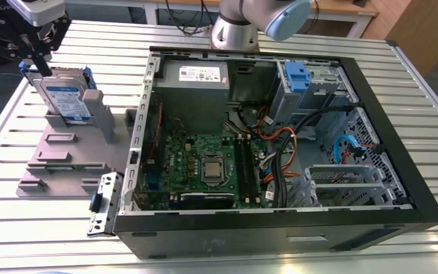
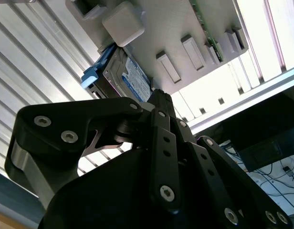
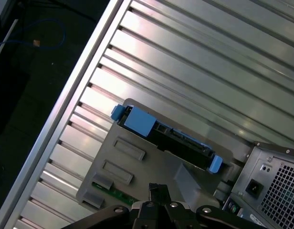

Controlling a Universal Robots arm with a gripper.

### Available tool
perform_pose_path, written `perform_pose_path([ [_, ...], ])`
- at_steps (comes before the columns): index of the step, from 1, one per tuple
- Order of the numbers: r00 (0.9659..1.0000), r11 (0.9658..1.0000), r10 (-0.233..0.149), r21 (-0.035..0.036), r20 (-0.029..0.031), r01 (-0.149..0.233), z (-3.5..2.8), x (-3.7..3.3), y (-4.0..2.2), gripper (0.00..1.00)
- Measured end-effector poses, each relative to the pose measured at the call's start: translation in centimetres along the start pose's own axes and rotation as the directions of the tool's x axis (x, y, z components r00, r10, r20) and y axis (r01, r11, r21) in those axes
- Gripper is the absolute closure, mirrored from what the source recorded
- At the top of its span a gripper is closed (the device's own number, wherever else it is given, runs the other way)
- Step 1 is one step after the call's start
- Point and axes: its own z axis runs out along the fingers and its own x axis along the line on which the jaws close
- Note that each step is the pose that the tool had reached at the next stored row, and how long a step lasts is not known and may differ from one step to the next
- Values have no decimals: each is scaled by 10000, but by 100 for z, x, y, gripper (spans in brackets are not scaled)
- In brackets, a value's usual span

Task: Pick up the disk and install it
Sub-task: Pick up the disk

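The disk (image 1: 64,100) stands on edge in a grey holder (image 1: 59,154) on the slatted table, at the exterior view's left of the open computer case (image 1: 280,231). It is silver-grey with a white-and-blue label and blue rails. My gripper (image 1: 38,61) hangs just above the disk's upper corner. In both wrist views its fingers meet at one tip, shut with nothing between them. The second wrist view has the gripper (image 2: 159,95) over the disk (image 2: 132,78). The first wrist view looks down past the gripper (image 3: 154,187) onto the disk (image 3: 178,140) and its top edge.
The case lies open with its motherboard (image 1: 203,165), cables and a blue drive bay (image 1: 295,77) at the back. A metal bracket (image 1: 101,202) with a blue clip leans on the case's near corner. The arm's base (image 1: 238,25) stands behind the case.
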Motion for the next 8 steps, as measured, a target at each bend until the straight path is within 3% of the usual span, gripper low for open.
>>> perform_pose_path([
  [8, 10000, 10000, -54, 1, -1, 54, 0, 0, 0, 89],
])
